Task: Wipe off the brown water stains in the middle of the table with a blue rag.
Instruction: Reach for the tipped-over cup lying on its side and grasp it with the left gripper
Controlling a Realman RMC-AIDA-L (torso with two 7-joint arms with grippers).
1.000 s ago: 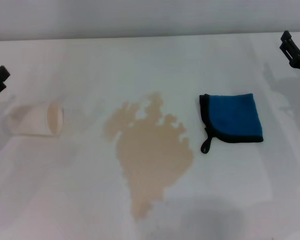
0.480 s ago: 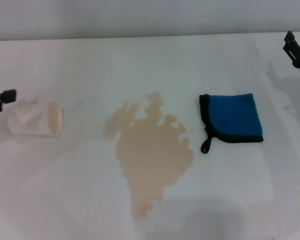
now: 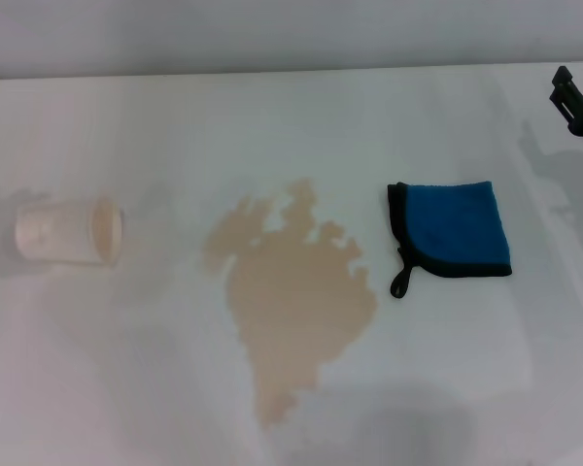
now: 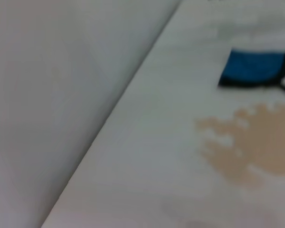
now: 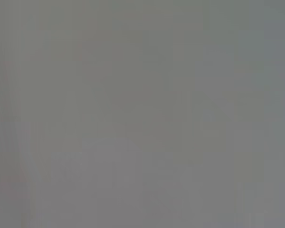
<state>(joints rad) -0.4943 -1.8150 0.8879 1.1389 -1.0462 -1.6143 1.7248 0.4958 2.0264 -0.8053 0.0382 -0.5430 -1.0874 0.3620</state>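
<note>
The right gripper point(image 3: 575, 105) sits at the table's point(image 3: 272, 116) far right edge; it is open. The blue rag point(image 3: 454, 230), untouched, lies nearer the robot and leftward of it, the brown water stains point(image 3: 296, 296) further left. The right arm is nearer.

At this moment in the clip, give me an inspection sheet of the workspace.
Surface: the table, white, glossy.
Job's things: the brown water stains mid-table, unwiped; the blue rag lies flat beside them on the robot's right, not touching.
Clutter: a paper cup on its side, to the robot's left.
Grippers: right gripper at the far right edge, away from the rag; left gripper not in view.
Cables: nothing seen.
Surroundings: a plain wall behind.
</note>
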